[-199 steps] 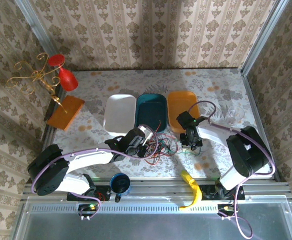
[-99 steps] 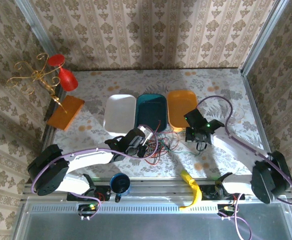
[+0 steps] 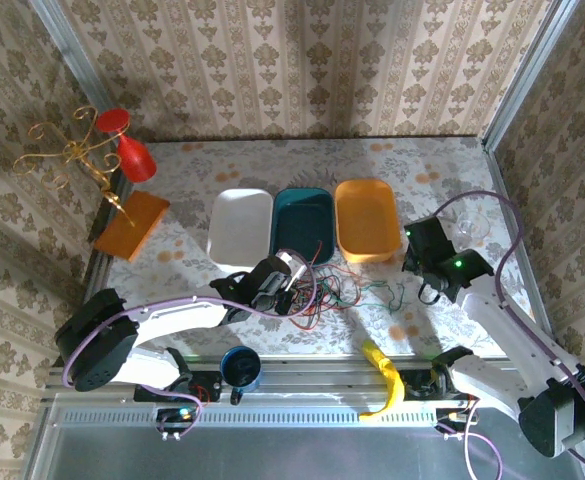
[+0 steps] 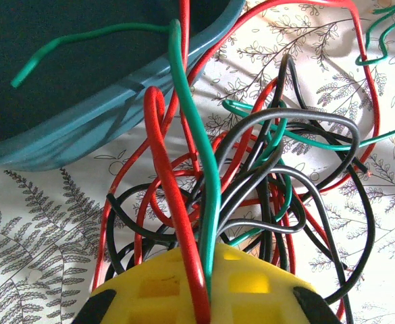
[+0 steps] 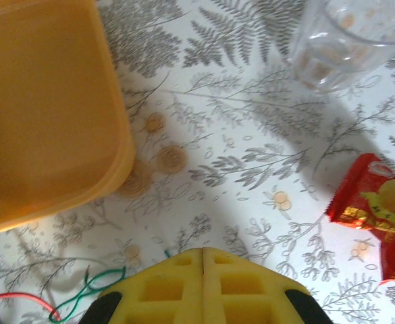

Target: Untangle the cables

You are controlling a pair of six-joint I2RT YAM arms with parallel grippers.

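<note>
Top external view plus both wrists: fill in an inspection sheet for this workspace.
Surface: floral-print table, no spill seen.
Job's things: cables, red, black and green, tangled beside teal tub; one green end over its rim.
Clutter: white tub, orange tub, glass, red packet, blue cup, orange block.
Grippers: left gripper shut on red and green strands; right gripper shut, nothing seen between pads.
Cables: right arm's lilac arm cable arcs apart from the tangle.
Surroundings: papered walls, metal frame.

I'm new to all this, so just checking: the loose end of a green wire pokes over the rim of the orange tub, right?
Not quite: the green wire pokes its loose end over the rim of the teal tub, as the left wrist view shows.
</note>
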